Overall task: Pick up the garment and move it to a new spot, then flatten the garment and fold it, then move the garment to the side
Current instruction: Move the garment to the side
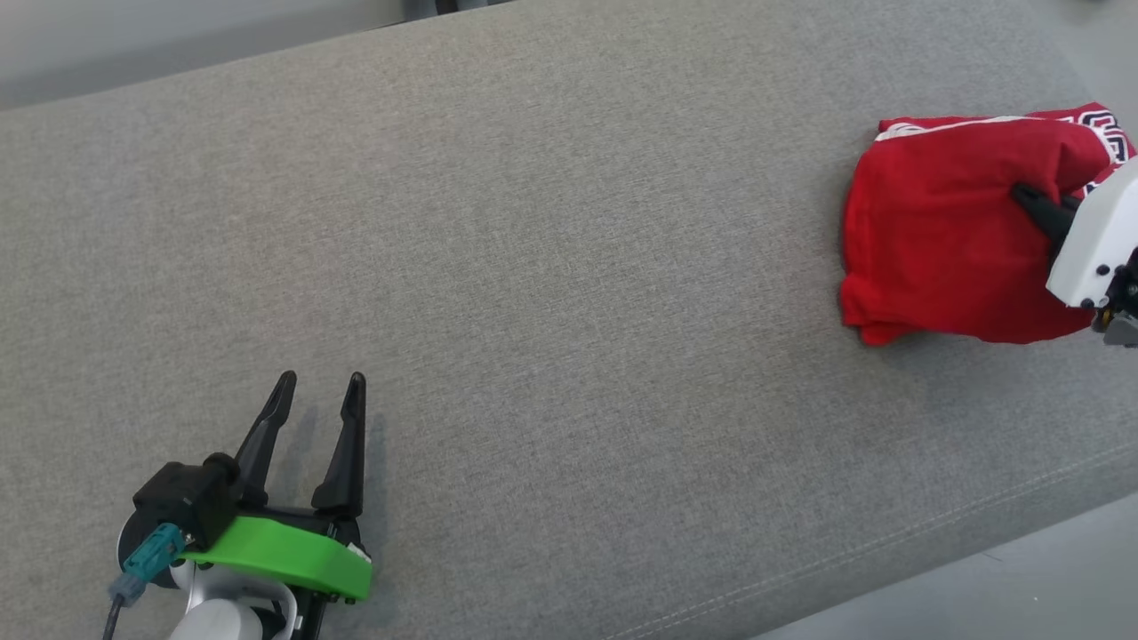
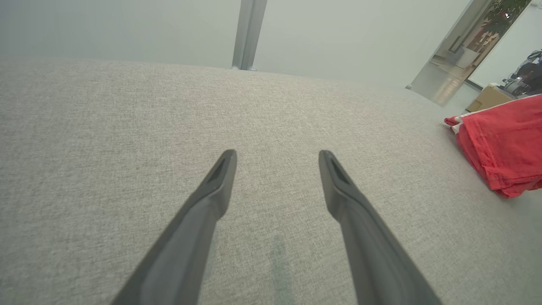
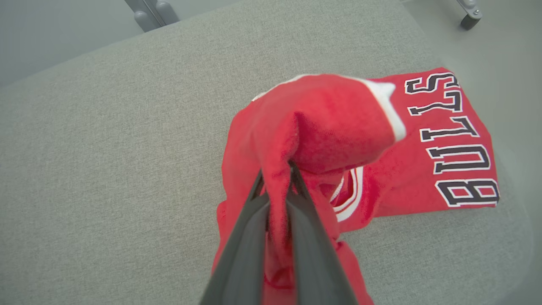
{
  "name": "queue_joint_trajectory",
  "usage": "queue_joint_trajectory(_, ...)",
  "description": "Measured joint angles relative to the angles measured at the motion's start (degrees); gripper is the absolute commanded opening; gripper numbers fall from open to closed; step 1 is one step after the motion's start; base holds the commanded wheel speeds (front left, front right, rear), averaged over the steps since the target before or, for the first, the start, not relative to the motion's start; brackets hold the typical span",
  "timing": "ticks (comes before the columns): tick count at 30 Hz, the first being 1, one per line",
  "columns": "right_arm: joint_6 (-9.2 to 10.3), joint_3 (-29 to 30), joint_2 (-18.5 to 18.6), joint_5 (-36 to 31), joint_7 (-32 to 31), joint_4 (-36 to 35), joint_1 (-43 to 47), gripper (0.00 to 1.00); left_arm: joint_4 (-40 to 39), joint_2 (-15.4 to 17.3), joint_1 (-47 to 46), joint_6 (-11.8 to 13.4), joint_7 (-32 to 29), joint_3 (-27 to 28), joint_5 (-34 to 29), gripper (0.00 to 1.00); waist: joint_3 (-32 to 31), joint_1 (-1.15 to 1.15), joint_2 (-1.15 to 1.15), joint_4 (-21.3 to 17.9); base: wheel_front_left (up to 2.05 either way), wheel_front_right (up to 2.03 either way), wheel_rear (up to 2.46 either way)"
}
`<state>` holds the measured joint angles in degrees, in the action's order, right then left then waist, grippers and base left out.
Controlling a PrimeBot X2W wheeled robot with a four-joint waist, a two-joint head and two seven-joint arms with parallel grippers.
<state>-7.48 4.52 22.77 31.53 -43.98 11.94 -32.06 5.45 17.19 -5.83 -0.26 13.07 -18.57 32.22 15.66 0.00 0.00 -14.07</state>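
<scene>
The left gripper (image 1: pixel 321 380) is seen at the lower left of the head view, low over the grey fabric surface (image 1: pixel 569 222). Its two dark fingers are spread apart and nothing is held between them. The red garment (image 1: pixel 942 240) is found well apart from it, at the right end of the same surface. A raised fold of this garment is pinched between the closed fingers of the right gripper (image 3: pixel 276 173), so the cloth is pulled up into a peak. The rest is left lying on the surface, where black lettering (image 3: pixel 459 144) is shown.
</scene>
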Motion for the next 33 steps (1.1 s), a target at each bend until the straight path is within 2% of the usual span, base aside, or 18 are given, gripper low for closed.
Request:
queue_joint_trajectory(9, 0.00, -1.1, 3.9, -0.8, -8.1, -1.0, -7.1, 0.00, 2.0, -0.8, -1.3, -0.8, 0.6, -0.2, 0.3, 1.00, 2.1, 0.00, 0.00, 4.6, 0.00, 0.00, 0.00)
queue_joint_trajectory(14, 0.00, -1.6, 4.7, 0.3, -13.1, -1.8, -8.0, 0.00, 2.8, -1.3, -1.9, -1.1, 1.0, -0.1, 0.3, 1.00, 2.8, 0.00, 0.00, 6.5, 0.00, 0.00, 0.00)
queue_joint_trajectory(20, 0.00, 1.3, 7.0, 0.5, -16.5, -3.1, -6.8, 0.00, 3.5, -1.5, -1.9, -1.2, 1.2, 0.2, 0.3, 1.00, 3.4, 0.00, 0.00, 7.0, 0.00, 0.00, 0.00)
queue_joint_trajectory(28, 0.00, 5.5, 10.8, -5.6, -16.3, -2.5, -4.4, 0.00, 3.7, -1.2, -2.8, -1.4, 1.4, 0.1, 0.2, 1.00, 4.6, 0.00, 0.00, 6.6, 0.00, 0.00, 0.00)
queue_joint_trajectory(33, -0.01, 5.0, 13.2, -12.6, -8.3, -0.1, -2.7, 0.00, 3.5, -0.7, -4.3, -1.7, 0.8, -0.2, -0.1, 1.00, 6.1, 0.00, 0.00, 6.8, 0.00, 0.00, 0.00)
